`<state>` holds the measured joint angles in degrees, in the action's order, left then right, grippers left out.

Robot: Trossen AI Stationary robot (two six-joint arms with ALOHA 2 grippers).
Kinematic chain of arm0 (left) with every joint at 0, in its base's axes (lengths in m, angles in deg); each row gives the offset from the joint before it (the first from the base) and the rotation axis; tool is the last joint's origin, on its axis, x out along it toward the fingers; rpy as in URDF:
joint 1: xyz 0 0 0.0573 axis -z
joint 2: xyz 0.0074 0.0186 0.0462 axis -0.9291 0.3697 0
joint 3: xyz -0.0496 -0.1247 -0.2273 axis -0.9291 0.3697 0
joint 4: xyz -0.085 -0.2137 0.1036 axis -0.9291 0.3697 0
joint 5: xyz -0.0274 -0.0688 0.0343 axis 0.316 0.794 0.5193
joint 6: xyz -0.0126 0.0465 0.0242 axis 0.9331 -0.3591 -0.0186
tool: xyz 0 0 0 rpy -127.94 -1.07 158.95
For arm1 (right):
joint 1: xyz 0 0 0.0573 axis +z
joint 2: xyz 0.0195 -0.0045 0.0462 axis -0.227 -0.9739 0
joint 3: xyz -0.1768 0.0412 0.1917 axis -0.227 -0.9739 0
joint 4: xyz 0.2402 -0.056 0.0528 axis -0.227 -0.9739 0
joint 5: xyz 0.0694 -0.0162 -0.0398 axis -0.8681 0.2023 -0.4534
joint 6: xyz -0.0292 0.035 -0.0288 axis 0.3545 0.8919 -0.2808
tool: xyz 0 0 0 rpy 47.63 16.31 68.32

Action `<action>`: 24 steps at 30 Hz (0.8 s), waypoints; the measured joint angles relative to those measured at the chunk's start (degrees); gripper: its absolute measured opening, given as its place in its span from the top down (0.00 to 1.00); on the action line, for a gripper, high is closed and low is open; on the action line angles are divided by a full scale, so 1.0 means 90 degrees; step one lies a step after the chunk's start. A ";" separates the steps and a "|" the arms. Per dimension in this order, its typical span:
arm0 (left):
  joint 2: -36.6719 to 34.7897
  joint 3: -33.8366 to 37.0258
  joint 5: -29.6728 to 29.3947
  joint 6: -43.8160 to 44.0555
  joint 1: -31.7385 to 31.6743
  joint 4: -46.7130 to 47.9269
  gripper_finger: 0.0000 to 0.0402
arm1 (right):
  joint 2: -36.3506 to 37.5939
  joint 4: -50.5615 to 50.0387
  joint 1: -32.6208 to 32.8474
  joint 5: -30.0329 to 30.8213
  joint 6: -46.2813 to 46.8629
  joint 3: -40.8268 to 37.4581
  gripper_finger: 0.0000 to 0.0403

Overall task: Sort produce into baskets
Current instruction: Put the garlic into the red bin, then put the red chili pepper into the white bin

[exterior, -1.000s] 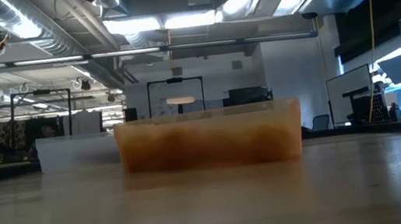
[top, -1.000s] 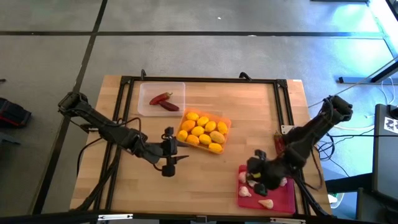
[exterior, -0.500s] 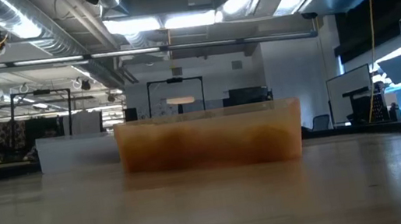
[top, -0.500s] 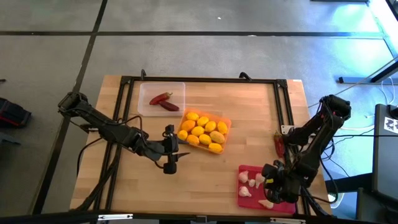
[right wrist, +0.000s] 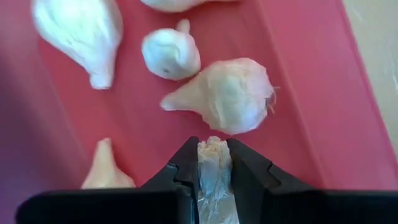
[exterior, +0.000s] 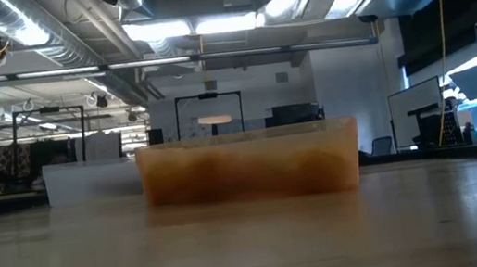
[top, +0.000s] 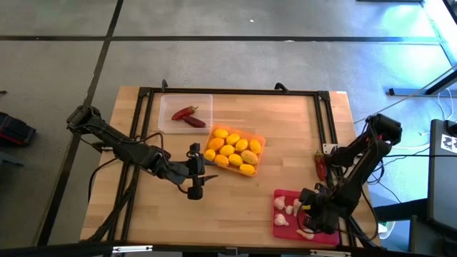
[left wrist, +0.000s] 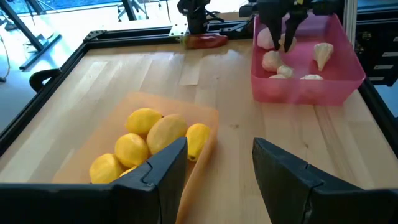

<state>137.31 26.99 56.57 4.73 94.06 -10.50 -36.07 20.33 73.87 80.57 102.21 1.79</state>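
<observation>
right pincer (right wrist: 214, 163) (narrow gap), gripping garlic (right wrist: 214, 177)

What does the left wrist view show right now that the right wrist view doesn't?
Only the left wrist view: the orange tray of lemons, a stray chili pepper lying on the table's far edge, the left gripper open and empty above bare table, and the right arm reaching down into the pink tray.

Only the right wrist view: the right gripper closed on a garlic piece just above the tray floor.

Both: the pink tray and garlic bulbs lying in it.
</observation>
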 joint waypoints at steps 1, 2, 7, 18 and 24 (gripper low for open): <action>0.0000 0.0000 0.0000 0.0002 0.0000 0.0001 0.56 | -0.0036 -0.0006 0.0000 -0.0074 0.0000 0.0000 0.84; 0.0000 0.0000 0.0000 0.0000 0.0000 -0.0001 0.56 | -0.0078 -0.0009 0.0000 -0.0125 0.0002 0.0000 0.83; 0.0002 0.0000 0.0016 0.0000 0.0000 -0.0001 0.56 | -0.0102 -0.0082 0.0000 -0.0296 0.0002 0.0000 0.69; -0.0019 0.0000 0.0012 -0.0967 -0.0161 -0.0061 0.57 | 0.0188 -0.1167 -0.0676 0.0108 -0.1652 0.0881 0.64; -0.0083 0.0223 0.0622 -0.1280 -0.0860 -0.0188 0.68 | 0.0425 -0.0958 -0.1776 0.0925 -0.4143 0.1042 0.74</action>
<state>136.57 29.00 62.16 -6.79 86.32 -12.19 -32.25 11.70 57.88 88.89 64.92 11.16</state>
